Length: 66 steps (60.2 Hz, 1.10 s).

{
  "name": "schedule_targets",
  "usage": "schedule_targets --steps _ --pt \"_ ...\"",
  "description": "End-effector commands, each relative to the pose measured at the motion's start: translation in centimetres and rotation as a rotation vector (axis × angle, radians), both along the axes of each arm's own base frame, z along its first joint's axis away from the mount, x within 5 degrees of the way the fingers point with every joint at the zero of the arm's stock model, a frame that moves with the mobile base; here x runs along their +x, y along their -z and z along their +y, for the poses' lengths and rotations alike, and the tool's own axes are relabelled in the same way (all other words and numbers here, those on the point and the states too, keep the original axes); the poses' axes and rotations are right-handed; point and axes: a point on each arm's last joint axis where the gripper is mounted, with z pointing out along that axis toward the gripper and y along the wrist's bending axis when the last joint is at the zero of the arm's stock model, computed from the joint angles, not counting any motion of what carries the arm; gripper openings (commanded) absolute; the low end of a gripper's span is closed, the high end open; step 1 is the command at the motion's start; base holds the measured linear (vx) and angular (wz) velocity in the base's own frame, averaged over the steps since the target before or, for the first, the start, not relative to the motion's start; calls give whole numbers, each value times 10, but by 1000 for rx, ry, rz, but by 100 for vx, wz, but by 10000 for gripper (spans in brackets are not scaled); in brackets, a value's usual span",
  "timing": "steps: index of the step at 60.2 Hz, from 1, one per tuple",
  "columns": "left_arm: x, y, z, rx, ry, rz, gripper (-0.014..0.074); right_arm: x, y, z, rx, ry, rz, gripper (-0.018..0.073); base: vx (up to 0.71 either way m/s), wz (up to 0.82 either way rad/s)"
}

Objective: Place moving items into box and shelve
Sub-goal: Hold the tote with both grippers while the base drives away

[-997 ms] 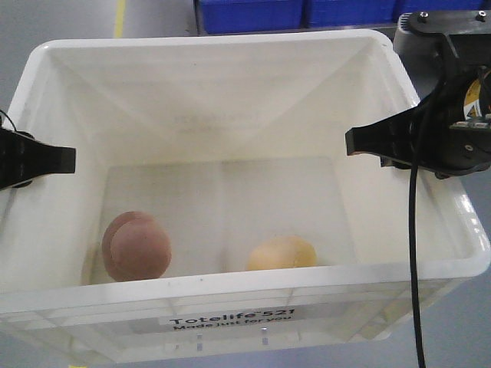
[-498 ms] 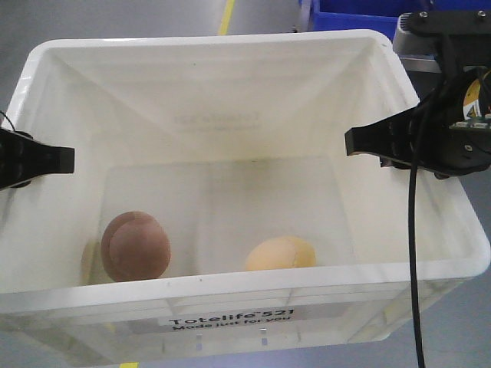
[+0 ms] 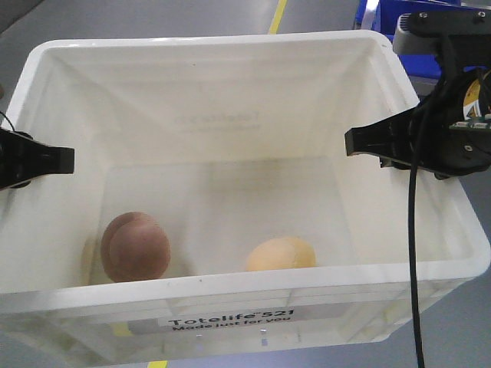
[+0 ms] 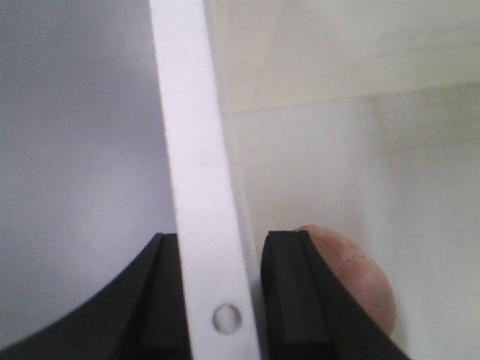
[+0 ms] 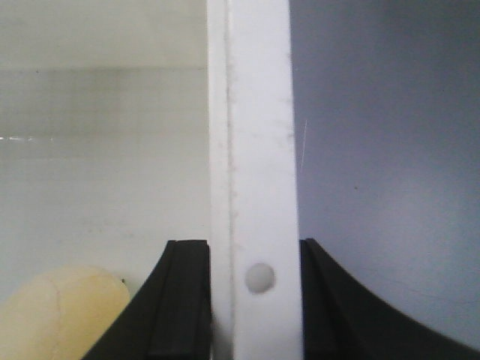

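Note:
The white box, printed "Totelife 521", fills the front view. Both moving items lie on its floor: a reddish-brown egg-shaped one at the front left, a pale yellow-orange one at the front middle. My left gripper is shut on the box's left rim, one finger inside and one outside, the reddish item just beyond the inner finger. My right gripper clamps the right rim the same way, with the yellow item below its inner finger.
Grey floor surrounds the box. A yellow floor line runs behind it, and blue bins show at the top right corner. A black cable hangs from the right arm across the box's right wall.
The background has slid right: the blue bins went from top centre to the top right corner, and the yellow line crossed rightward. Box, items and both grips stay as they were.

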Motion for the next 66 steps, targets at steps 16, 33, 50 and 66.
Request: schedule_targets --steps 16,33,50,66 --pt "1 -23 0 -31 44 -172 95 1 -24 -8 2 -4 -159 95 36 5" --pt "1 -23 0 -31 44 -172 95 1 -24 -8 2 -4 -158 95 39 7" --pt "1 -23 0 -30 44 -170 95 1 -24 -8 1 -3 -158 95 40 10" --pt "1 -23 0 -30 44 -170 95 1 -24 -8 1 -3 -158 95 42 9"
